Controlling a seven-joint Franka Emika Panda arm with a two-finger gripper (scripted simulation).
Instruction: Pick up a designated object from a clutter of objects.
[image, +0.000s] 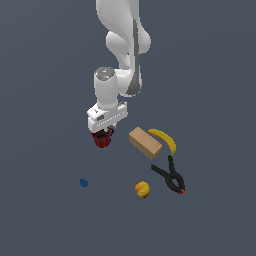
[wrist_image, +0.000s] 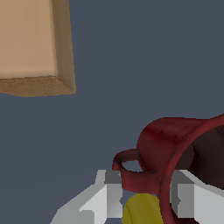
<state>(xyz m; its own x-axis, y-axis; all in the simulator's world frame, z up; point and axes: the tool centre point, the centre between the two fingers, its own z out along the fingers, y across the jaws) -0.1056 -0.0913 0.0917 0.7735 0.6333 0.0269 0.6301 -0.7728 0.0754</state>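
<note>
So the hand (image: 103, 131) was clamped on the red mug (image: 102, 138) near its handle (wrist_image: 131, 168); I'd have lifted slowly and straight, clear of the wooden block (image: 145, 142).

Simulated test scene, not a real room. Flat, uniform slate-grey bench (image: 45, 220) fills both views; no edges, corners, walls or furniture show. Smooth white rendered arm (image: 122, 45). Scattered unrelated props: wooden block (image: 145, 142), banana (image: 166, 140), black clamp (image: 171, 176), round fruit (image: 142, 189).
</note>
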